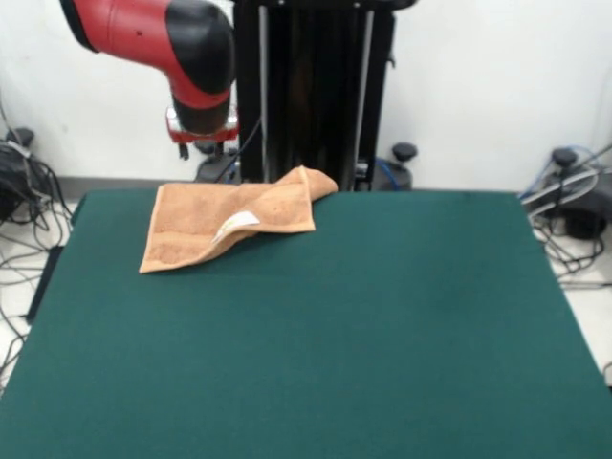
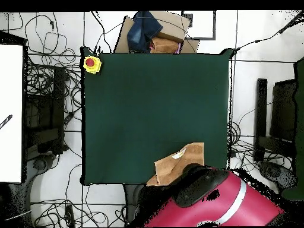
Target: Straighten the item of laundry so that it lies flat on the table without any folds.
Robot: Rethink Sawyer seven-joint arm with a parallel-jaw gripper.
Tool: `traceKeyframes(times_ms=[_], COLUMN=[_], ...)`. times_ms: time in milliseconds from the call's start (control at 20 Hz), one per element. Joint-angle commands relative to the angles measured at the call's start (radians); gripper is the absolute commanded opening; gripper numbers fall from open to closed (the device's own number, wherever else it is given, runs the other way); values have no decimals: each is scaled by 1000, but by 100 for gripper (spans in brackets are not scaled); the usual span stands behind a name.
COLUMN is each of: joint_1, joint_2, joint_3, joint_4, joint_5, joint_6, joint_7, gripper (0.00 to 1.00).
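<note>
The gripper (image 1: 202,137) at the end of the red and black arm (image 1: 163,43) is hanging above the far edge of the table, over the back of the towel's left part in the front view. Only its mount and small dark tips are showing, but it is open. It is not visibly touching the cloth.

The peach-orange hand towel (image 1: 220,222) is lying just below it, at the far left part of the dark green table (image 1: 316,344), close to the edge nearest the black pedestal (image 1: 311,91). The towel is not lying flat: its right side is folding over itself, with one corner bunching up in a rounded hump. A small white label (image 1: 235,226) is showing along the folded edge.

In the overhead view, the arm (image 2: 214,202) is covering part of the towel (image 2: 178,166). A yellow box with a red button (image 2: 91,63) is sitting on the opposite corner of the table (image 2: 148,107), well apart from the towel.
</note>
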Motion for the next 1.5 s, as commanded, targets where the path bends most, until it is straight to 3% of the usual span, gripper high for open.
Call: traceKeyframes(times_ms=[50,1000,1200,1500], joint_1=[-11,62,120,133], joint_2=[-25,39,126,202], joint_3=[-33,-58,-66,-55], joint_4=[87,84,57,24], joint_5=[-21,61,109,155], joint_6=[-339,-316,-367,-403], joint_7=[285,215,269,269], gripper=[100,100,100,100])
